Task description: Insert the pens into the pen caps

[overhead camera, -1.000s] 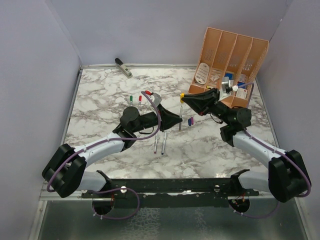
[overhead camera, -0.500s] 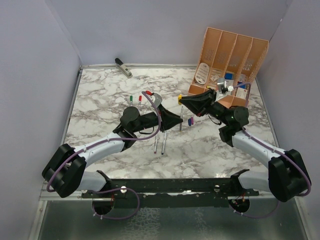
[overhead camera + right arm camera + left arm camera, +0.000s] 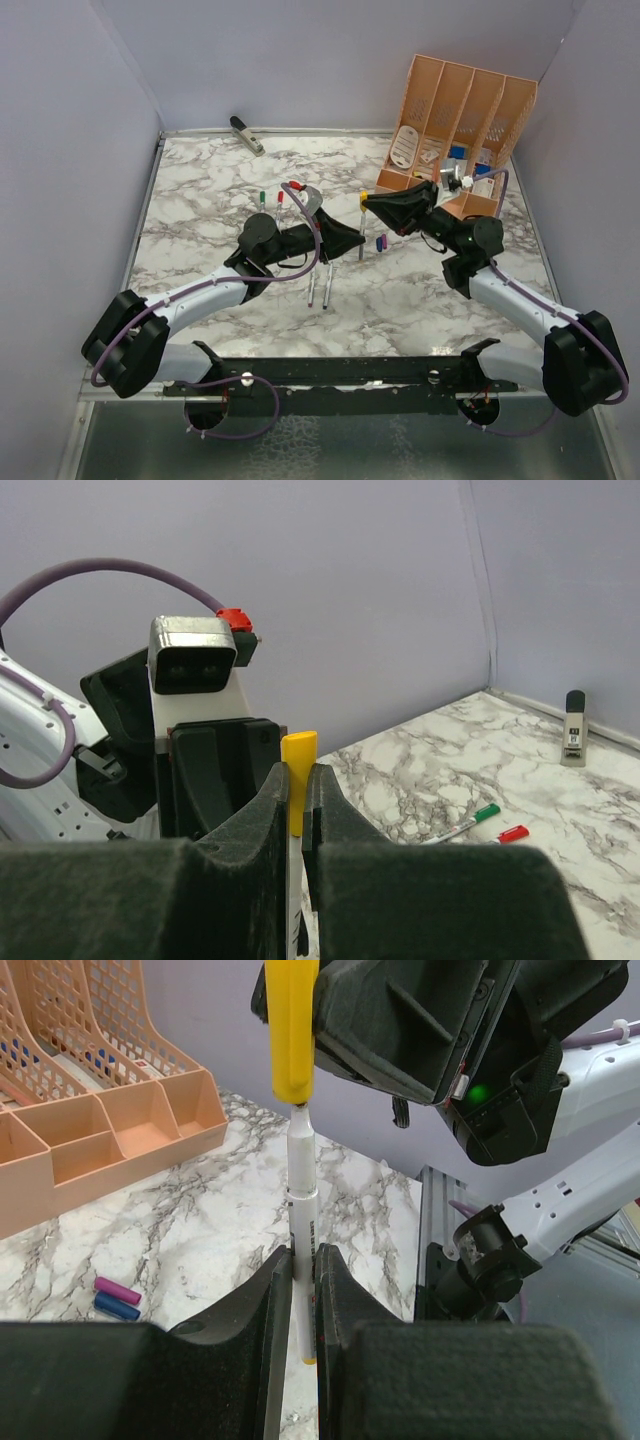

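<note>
Nearest the bases: two loose pens (image 3: 320,288) lie side by side on the table (image 3: 200,230), waiting their turn.

Left gripper (image 3: 303,1260): fingers pressed onto a pen (image 3: 302,1190) low on the barrel, holding it upright, nib up, above the table.

Right gripper (image 3: 297,790): pinching the yellow cap (image 3: 292,1030), mouth down, right over that nib. The cap mouth sits at the tip; can't tell if it has started on.

Step in hand is the press-fit. My take:
- In the left wrist view the cap looks slightly off-axis from the barrel. Centre it before pushing.
- Push straight along the pen axis, slowly. Left arm stays put as the anvil.
- The grip is low, so the long free end can lever over if the cap catches the shoulder. If it tilts, back off and re-align.
- The thin barrel may slide down through the pads under load. Watch for that.
- Release only once the cap is seated.

Past the grippers: blue cap (image 3: 118,1306) and purple cap (image 3: 112,1286) lie touching on the table. Further left are the green pen (image 3: 465,825) and the red pen (image 3: 512,833) just beside it.

Far edge: stapler (image 3: 247,133). Far right: organizer (image 3: 455,120). Neither is involved.
</note>
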Controlling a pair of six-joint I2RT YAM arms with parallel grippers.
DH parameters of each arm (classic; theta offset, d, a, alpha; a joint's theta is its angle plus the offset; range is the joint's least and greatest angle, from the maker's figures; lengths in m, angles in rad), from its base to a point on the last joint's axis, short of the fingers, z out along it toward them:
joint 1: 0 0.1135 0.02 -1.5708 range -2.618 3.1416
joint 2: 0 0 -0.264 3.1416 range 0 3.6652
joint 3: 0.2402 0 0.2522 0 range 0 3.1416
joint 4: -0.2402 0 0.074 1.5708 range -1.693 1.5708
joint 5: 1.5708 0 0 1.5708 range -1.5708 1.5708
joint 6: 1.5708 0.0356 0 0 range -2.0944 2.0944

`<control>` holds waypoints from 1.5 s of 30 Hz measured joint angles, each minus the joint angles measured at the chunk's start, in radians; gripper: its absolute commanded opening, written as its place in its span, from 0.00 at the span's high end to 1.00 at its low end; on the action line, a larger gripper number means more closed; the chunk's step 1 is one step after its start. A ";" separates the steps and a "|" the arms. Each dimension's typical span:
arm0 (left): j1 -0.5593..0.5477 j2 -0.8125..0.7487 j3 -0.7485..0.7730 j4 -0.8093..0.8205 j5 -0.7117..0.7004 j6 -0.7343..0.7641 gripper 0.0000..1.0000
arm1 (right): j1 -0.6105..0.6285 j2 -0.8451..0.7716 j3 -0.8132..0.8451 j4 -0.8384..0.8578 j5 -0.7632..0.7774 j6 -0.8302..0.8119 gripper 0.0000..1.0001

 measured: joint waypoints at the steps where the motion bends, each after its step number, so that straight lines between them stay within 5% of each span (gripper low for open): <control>1: 0.000 0.000 0.000 0.000 0.000 0.000 1.00 | 0.000 0.000 -0.005 0.000 0.002 0.000 0.98; 45: 0.000 -0.035 0.000 -0.033 -0.091 0.053 1.00 | 0.032 0.008 -0.046 -0.022 0.027 -0.003 0.98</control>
